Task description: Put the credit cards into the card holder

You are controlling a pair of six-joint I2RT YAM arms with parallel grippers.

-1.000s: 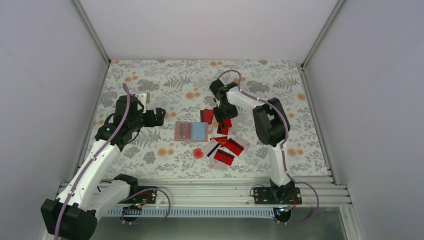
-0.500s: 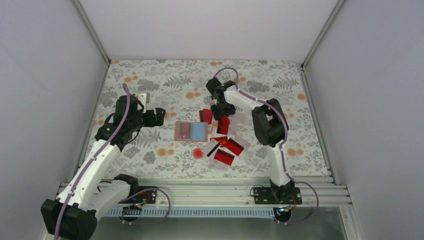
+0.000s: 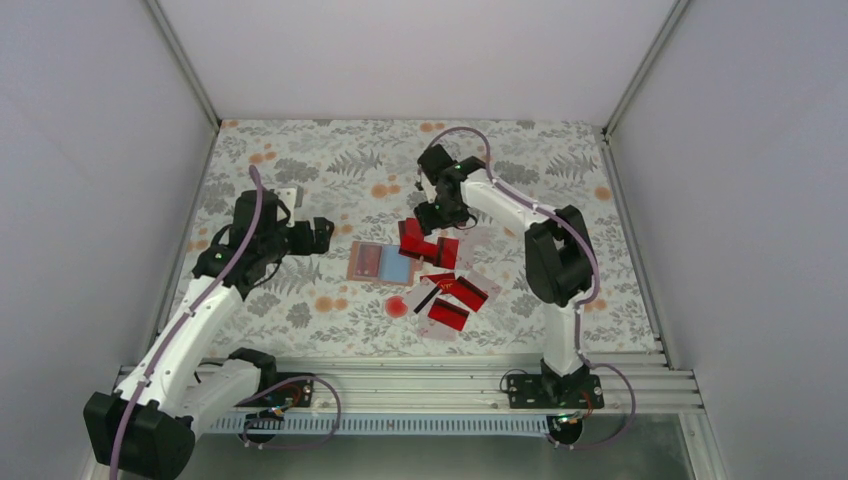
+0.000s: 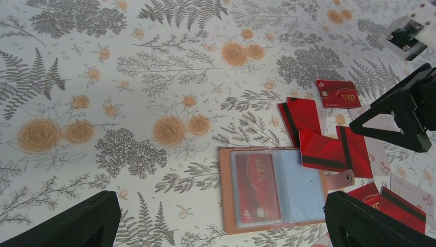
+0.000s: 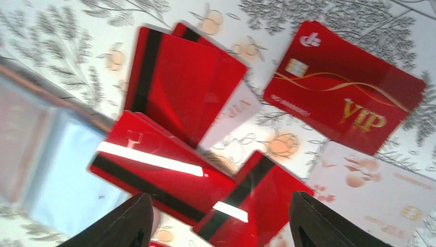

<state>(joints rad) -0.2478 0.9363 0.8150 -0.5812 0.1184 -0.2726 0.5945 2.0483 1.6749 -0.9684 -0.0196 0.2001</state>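
Observation:
The card holder (image 3: 381,262) lies open on the floral mat, tan rim, light blue inside (image 4: 303,185), with one red credit card (image 4: 256,188) in its left pocket. Loose red credit cards (image 3: 445,250) lie right of it. One black-striped card (image 5: 154,164) overlaps the holder's right edge, another (image 5: 252,200) lies beside it, and a VIP card (image 5: 349,98) sits further off. My right gripper (image 3: 432,214) hovers open over these cards (image 5: 221,226), holding nothing. The left gripper (image 3: 320,235) stands wide open left of the holder (image 4: 221,234), empty.
A round red spot (image 3: 397,306) marks the mat in front of the holder. More red cards (image 3: 458,300) and a pale floral card (image 5: 380,190) lie to the right. Grey walls close the mat on three sides; a metal rail (image 3: 400,385) runs along the near edge.
My right gripper has pulled back toward the far side, uncovering the red cards beside the holder, one now overlapping its right edge. The left arm has hardly moved.

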